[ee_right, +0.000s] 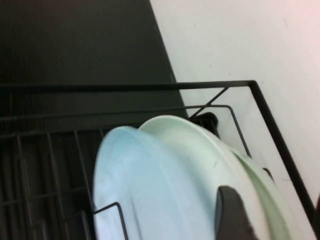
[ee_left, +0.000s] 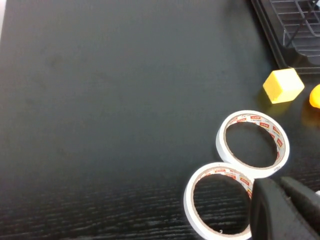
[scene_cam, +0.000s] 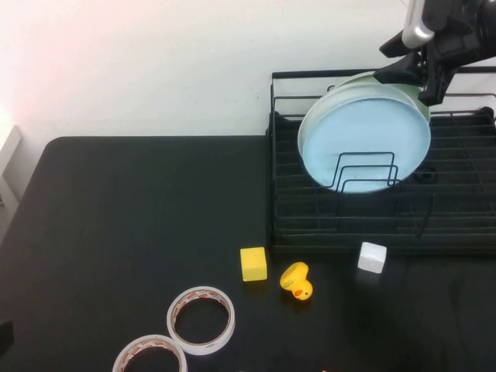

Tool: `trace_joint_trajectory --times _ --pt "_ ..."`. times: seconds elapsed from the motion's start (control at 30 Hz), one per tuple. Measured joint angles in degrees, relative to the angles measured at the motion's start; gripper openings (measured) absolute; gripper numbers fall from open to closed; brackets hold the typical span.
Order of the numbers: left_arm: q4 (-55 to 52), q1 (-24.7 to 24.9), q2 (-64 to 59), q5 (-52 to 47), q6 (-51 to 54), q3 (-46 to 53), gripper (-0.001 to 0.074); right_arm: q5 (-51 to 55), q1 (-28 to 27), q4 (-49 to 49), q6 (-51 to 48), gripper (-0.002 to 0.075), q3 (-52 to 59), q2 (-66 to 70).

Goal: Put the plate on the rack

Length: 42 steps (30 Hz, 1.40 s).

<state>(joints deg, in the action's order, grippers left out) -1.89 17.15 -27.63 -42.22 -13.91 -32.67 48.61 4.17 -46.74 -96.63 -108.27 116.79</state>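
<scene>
The large black metal wire dish-drying rack [scene_cam: 384, 209] is the landmark. The round light sky-blue plastic plate [scene_cam: 364, 143] stands on edge in it, tilted back toward the raised back rail, with its lower rim behind the upright loop dividers. Close behind it leans a pale green plate [scene_cam: 358, 78], and the right wrist view shows a cream-white rim [ee_right: 200, 145] sandwiched between the two.

The right gripper [scene_cam: 415, 77] sits at the blue plate's upper rim, beside the back rail. Its fingers [ee_right: 235, 212] look parted, though I cannot tell whether one pad is touching the rim.

The main risk, as I judge it, is in the withdrawal: a finger catching the rim could pull the plate forward over the dividers or shove the stack sideways. The plate may also slide if its lower edge is not seated between the wires, which is hidden here.

The left gripper [ee_left: 285, 210] is parked well in front of the rack, its claw together and empty, above two white tape rolls [ee_left: 235, 172].

The rack stands on a matte black table [scene_cam: 132, 225] against a plain white wall [scene_cam: 139, 62]. Just in front of the rack lie a yellow cube [scene_cam: 253, 263], a yellow rubber duck [scene_cam: 296, 281] and a white cube [scene_cam: 372, 257].
</scene>
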Motion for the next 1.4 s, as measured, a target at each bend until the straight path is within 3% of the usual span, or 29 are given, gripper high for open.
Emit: trace_joint_trajectory --times 0.2,0.43,0.57,0.8,1.17,1.4 --pt "0.07 0.00 0.00 -2.04 0.00 0.00 0.0000 -0.23 0.00 0.00 3.35 0.0330 0.00 -1.27" --pt "0.07 0.00 5.14 -3.21 0.42 0.00 0.0000 2.10 0.00 3.30 18.40 0.0075 0.00 -10.21" --pt "-0.40 0.00 13.07 -4.05 0.55 0.00 0.0000 8.87 0.00 3.94 24.74 0.0017 0.00 -16.13" --pt "-0.93 -0.09 26.33 -7.82 0.44 0.00 0.0000 12.57 0.00 -0.81 26.51 0.0008 6.34 -27.32" --pt "-0.93 -0.09 28.65 -13.01 0.40 0.00 0.0000 -1.65 0.00 -10.49 15.45 0.0008 34.72 -54.74" --pt "-0.74 -0.09 28.65 -15.24 0.30 0.00 0.0000 -8.60 0.00 -12.28 13.65 0.0008 49.93 -72.54"
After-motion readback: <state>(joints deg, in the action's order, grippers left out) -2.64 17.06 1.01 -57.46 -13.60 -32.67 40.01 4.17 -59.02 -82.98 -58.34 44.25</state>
